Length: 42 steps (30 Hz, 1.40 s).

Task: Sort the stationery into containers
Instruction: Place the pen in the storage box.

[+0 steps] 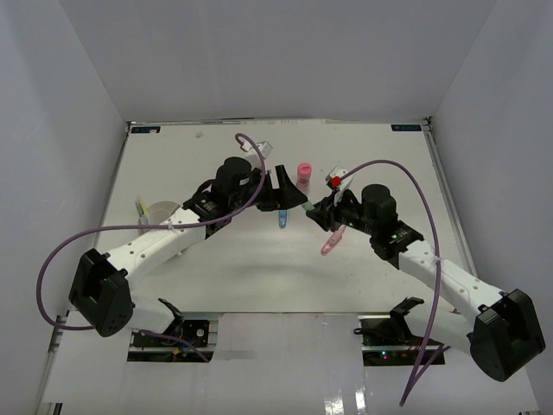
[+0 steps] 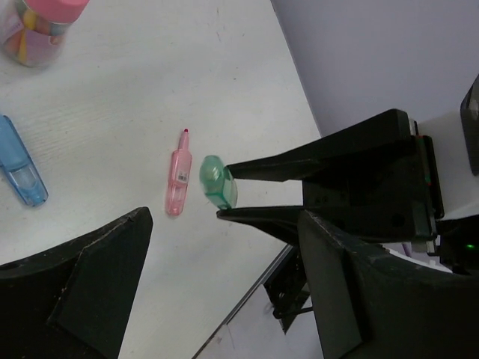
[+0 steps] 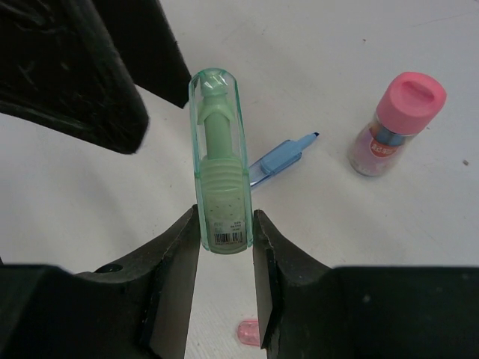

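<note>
My right gripper (image 3: 226,232) is shut on the lower end of a green highlighter (image 3: 219,172) and holds it above the table. Its capped end points toward my left gripper (image 1: 289,194), which is open and empty close by. In the left wrist view the highlighter (image 2: 217,182) sits just ahead of the open left gripper (image 2: 222,247). On the table lie a pink highlighter (image 2: 177,182), a blue pen (image 3: 281,158) and a pink-lidded stubby cylinder (image 3: 397,123). A small red part of the right arm sits near the right gripper (image 1: 318,207).
A round whitish container (image 1: 160,212) with a yellow-green item beside it sits at the left, partly hidden by the left arm. White walls enclose the table on three sides. The table's near edge (image 2: 247,295) lies below the grippers.
</note>
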{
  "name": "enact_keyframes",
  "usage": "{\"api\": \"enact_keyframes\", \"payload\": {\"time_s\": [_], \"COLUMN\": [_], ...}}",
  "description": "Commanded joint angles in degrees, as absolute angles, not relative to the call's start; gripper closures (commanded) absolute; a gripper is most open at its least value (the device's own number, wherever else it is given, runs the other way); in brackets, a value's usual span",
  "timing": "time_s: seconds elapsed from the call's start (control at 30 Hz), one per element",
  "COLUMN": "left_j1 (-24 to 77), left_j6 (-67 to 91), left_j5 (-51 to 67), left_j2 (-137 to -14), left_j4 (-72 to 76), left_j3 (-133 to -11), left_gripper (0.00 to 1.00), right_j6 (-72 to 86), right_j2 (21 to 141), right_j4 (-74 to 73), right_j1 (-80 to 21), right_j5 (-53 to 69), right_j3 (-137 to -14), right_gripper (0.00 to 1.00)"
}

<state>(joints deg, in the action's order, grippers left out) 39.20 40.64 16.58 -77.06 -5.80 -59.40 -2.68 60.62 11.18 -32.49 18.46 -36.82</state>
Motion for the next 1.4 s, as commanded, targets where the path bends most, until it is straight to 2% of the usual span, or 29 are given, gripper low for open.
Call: {"api": "enact_keyframes", "payload": {"time_s": [0.0, 0.23, 0.47, 0.53, 0.6, 0.7, 0.73, 0.77, 0.83, 0.87, 0.93, 0.97, 1.0, 1.07, 1.2, 1.37], "left_j1": [40.87, 42.89, 43.68, 43.68, 43.77, 43.68, 43.68, 43.68, 43.68, 43.68, 43.68, 43.68, 43.68, 42.9, 38.95, 27.61], "left_j6": [41.92, 42.27, 42.8, 42.8, 42.8, 42.54, 42.19, 42.1, 41.58, 41.49, 40.87, 40.0, 39.47, 38.41, 37.27, 35.95], "left_j5": [13.01, 11.51, 11.69, 11.6, 11.78, 11.51, 11.34, 10.99, 9.33, 8.27, 4.41, 2.74, 1.07, -5.26, -12.9, -18.0], "left_j2": [-79.01, -83.49, -84.73, -84.73, -84.73, -84.38, -84.2, -83.94, -83.41, -83.15, -82.62, -81.92, -81.48, -79.47, -73.93, -63.74], "left_j4": [-4.4, -4.31, -4.22, -4.31, -4.22, -4.39, -4.39, -4.57, -5.27, -6.49, -8.16, -10.61, -11.94, -16.41, -23.89, -33.91], "left_j3": [-62.57, -65.39, -65.66, -65.74, -65.74, -65.48, -65.39, -65.3, -65.13, -65.04, -65.04, -65.21, -65.3, -65.48, -63.38, -57.84], "left_gripper": [0.11, 0.29, 0.6, 0.72, 0.82, 0.9, 0.93, 0.94, 0.95, 0.95, 0.96, 0.96, 0.96, 0.97, 0.97, 0.97], "right_j6": [-1.84, -2.37, -2.46, -2.37, -2.29, -2.2, -2.2, -2.2, -2.28, -2.2, -2.02, -2.11, -1.94, -1.32, -0.44, 1.84], "right_j2": [59.76, 58.27, 58.09, 58.18, 58.18, 58.27, 58.18, 58.1, 57.75, 57.66, 57.31, 57.22, 57.13, 56.69, 56.51, 57.83], "right_j4": [15.47, 16.61, 18.01, 18.37, 18.98, 19.16, 19.07, 18.99, 18.9, 18.81, 18.2, 18.02, 17.84, 17.58, 17.67, 18.02], "right_j1": [-32.96, -32.96, -32.96, -32.96, -32.96, -32.96, -32.96, -32.96, -32.96, -32.96, -32.87, -32.96, -32.96, -32.87, -32.87, -32.87], "right_j5": [20.57, 20.3, 19.78, 19.78, 20.13, 20.13, 20.13, 19.87, 19.6, 18.9, 18.28, 17.76, 17.41, 16.53, 15.65, 13.19], "right_j3": [-35.95, -34.19, -32.61, -32.26, -32.08, -31.82, -31.64, -31.64, -31.47, -31.29, -31.11, -30.94, -30.85, -30.24, -29.62, -28.92], "right_gripper": [0.69, 0.69, 0.68, 0.68, 0.65, 0.6, 0.54, 0.44, 0.38, 0.28, 0.14, 0.03, 0.01, 0.1, 0.1, 0.1]}}
